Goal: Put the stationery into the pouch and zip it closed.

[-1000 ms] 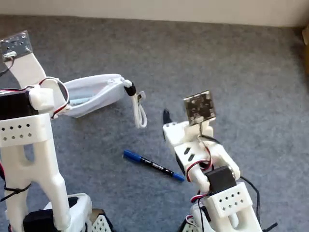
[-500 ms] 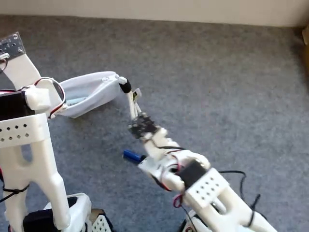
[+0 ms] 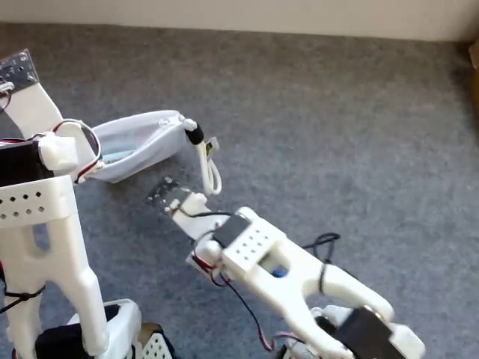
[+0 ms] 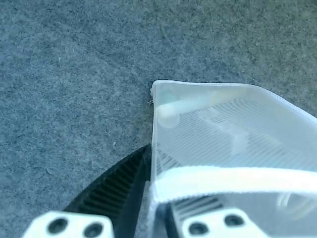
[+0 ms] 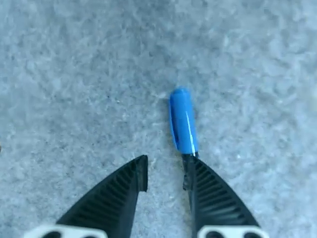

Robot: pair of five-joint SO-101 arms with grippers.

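Observation:
The white mesh pouch lies on the grey carpet, mouth open, with pale items showing through its side. My left gripper is shut on the pouch's rim at its near end. A black zip pull and a white strap hang off its other end. The blue pen lies on the carpet just ahead of my right gripper, which is open and low; one fingertip sits over the pen's body. In the high view the right arm covers most of the pen.
Grey carpet stretches free to the right and rear. The left arm's white base stands at the near left. A pale wall edge runs along the back.
The right arm swung left and dropped low over the blue pen, hiding it in the high view. The pouch barely moved in the left gripper's hold.

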